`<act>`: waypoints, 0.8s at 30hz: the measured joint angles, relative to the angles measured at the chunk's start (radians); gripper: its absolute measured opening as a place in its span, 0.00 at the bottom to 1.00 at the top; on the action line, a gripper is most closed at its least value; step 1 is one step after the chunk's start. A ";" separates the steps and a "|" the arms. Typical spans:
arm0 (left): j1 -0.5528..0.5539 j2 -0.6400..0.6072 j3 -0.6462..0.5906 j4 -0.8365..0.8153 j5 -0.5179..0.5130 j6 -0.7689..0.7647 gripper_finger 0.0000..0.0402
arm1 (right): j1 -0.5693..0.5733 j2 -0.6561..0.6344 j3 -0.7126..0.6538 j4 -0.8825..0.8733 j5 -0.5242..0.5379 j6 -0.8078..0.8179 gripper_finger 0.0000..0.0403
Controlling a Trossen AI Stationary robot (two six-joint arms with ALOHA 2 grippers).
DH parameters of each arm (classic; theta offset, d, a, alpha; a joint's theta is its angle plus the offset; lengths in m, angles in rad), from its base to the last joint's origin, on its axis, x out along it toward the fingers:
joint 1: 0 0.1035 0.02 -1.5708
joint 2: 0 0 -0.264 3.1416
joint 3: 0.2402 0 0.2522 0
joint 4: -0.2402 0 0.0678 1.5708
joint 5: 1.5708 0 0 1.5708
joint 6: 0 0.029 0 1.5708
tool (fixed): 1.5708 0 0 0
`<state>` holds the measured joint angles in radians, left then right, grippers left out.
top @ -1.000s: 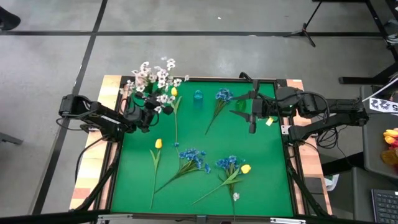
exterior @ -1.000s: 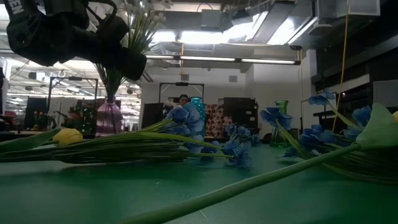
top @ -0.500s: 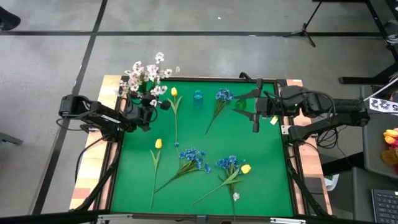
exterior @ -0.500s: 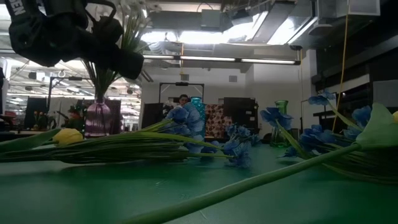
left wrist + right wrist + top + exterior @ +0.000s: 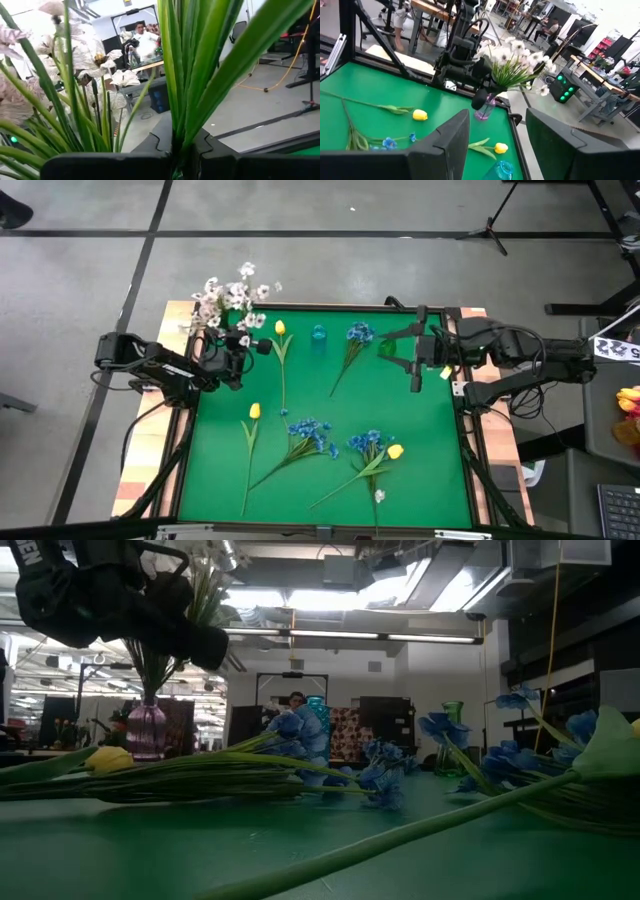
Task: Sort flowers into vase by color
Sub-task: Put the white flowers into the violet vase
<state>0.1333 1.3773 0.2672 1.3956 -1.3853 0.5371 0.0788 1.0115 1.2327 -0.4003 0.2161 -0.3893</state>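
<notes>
A bunch of white flowers (image 5: pixel 228 298) on long green stalks is held by my shut left gripper (image 5: pixel 243 360) at the table's far left. The stalks' lower ends stand in a purple vase (image 5: pixel 484 109), also in the low view (image 5: pixel 147 729). Loose on the green mat lie yellow flowers (image 5: pixel 254 411) and blue flowers (image 5: pixel 312 430). A small blue vase (image 5: pixel 318 334) stands at the far edge. My right gripper (image 5: pixel 415 370) hangs open and empty above the mat's far right. My left gripper pinches the bunch's green stalks (image 5: pixel 181 142) between its two fingers, well below the blossoms. The fingers lie level, come from the table's left side and cross the stalks. The bunch leans with its blossoms past the far left corner, its lower ends in the purple vase.
A yellow flower (image 5: pixel 280 328) and a blue flower (image 5: pixel 358 333) lie near the far edge. Another blue flower (image 5: pixel 368 442) with a yellow one (image 5: pixel 395 450) lies near the front. A green vase (image 5: pixel 452 735) stands at the back. People show in the room beyond.
My left gripper has rolled in place, and the white bunch has swung toward the table's far left corner. The purple vase under it has shifted toward the left edge. My right gripper has stayed open.
</notes>
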 joint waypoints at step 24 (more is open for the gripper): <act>-0.003 0.000 0.000 0.162 0.047 -0.117 0.01 | 0.000 0.000 0.000 -0.023 0.000 0.016 0.48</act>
<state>0.1307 1.3769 0.2668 1.5572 -1.3380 0.4204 0.0788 1.0115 1.2327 -0.4232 0.2157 -0.3733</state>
